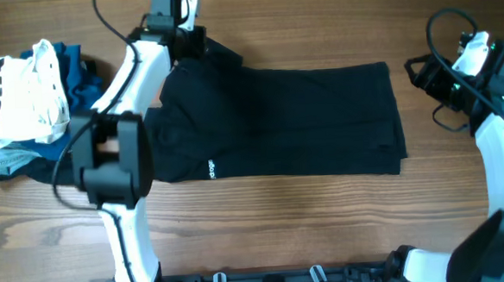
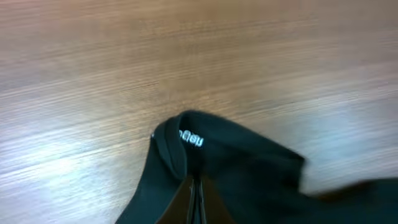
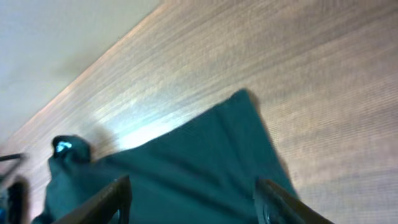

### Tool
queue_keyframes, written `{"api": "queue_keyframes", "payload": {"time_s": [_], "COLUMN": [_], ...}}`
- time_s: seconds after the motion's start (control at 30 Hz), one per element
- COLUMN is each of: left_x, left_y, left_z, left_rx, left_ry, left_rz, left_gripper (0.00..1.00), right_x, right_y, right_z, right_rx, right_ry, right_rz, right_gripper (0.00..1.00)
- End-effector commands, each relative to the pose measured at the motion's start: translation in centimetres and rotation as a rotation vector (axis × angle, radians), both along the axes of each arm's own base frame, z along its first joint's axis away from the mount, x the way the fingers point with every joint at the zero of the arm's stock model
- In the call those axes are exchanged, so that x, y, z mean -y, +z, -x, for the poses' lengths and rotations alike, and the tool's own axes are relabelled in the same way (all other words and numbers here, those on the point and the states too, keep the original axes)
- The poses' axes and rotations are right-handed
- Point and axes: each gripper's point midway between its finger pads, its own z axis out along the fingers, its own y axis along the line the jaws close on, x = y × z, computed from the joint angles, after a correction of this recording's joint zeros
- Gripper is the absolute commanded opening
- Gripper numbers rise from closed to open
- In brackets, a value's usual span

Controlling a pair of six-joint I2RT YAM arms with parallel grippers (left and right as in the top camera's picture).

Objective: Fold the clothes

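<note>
Spreading across the middle of the pale wooden table [image 1: 326,232], the large plain black short-sleeved shirt [image 1: 286,122] lies mostly flat, collar end towards the left edge, hem towards the right. It looks soft, light and limp, so I'd judge it will sag and drag rather than hold a shape. Corners, sleeve edges and hem are the places to pinch, lifting both ends together. Heaped at the left edge sit a white garment with black stripes [image 1: 20,93] and blue garments [image 1: 75,68], out of play. Now the left gripper [image 2: 194,183], at the shirt's far-left corner near the table's far edge: clamped right down, nothing nipped between its fingers. Over at the shirt's far-right corner, the right gripper [image 3: 193,182] has its jaws parted, in the air just right of the cloth with nothing gripped. Smallest of all, the little white label [image 1: 210,169] shows on the shirt's near side.
</note>
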Motion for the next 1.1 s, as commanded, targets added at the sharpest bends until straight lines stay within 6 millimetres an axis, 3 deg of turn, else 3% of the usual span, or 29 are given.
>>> {"api": "queue_keyframes", "payload": {"time_s": [0.0, 0.07, 0.1, 0.13, 0.2, 0.37, 0.57, 0.83, 0.97, 1.07], "left_x": [-0.3, -0.4, -0.4, -0.3, -0.3, -0.3, -0.5, -0.6, -1.4, -1.6], "left_y": [6.1, 6.9, 7.0, 6.8, 6.0, 3.3, 2.4, -3.4, -6.1, -7.0], "left_z": [0.9, 1.1, 1.0, 0.7, 0.5, 0.3, -0.9, -3.7, -3.9, -3.8], "left_rx": [0.066, 0.075, 0.082, 0.087, 0.08, 0.029, 0.056, 0.076, 0.048, 0.032], "left_ry": [0.025, 0.025, 0.025, 0.025, 0.019, 0.021, 0.027, 0.048, 0.076, 0.079], "left_rz": [0.03, 0.03, 0.033, 0.033, 0.026, 0.018, 0.022, 0.0, -0.039, -0.042], "left_gripper": [0.04, 0.04, 0.1, 0.25, 0.41, 0.52, 0.55, 0.56, 0.52, 0.49], "right_x": [0.9, 1.0, 1.0, 0.9, 0.5, 0.3, -0.7, -1.4, -1.6, -1.6], "right_y": [-4.6, -6.8, -7.8, -8.7, -9.7, -11.6, -13.9, -14.9, -15.3, -15.2], "right_z": [-1.9, -2.7, -2.9, -3.1, -3.4, -4.5, -5.5, -5.1, -4.6, -4.7], "right_rx": [-0.051, -0.068, -0.083, -0.093, -0.095, -0.085, -0.083, -0.127, -0.151, -0.148], "right_ry": [-0.02, -0.016, -0.02, -0.011, 0.008, 0.02, 0.035, 0.026, 0.027, 0.026], "right_rz": [0.037, 0.019, 0.009, -0.005, -0.027, -0.02, -0.029, -0.073, -0.08, -0.08], "right_gripper": [0.63, 0.63, 0.62, 0.63, 0.64, 0.68, 0.68, 0.68, 0.68, 0.68]}}
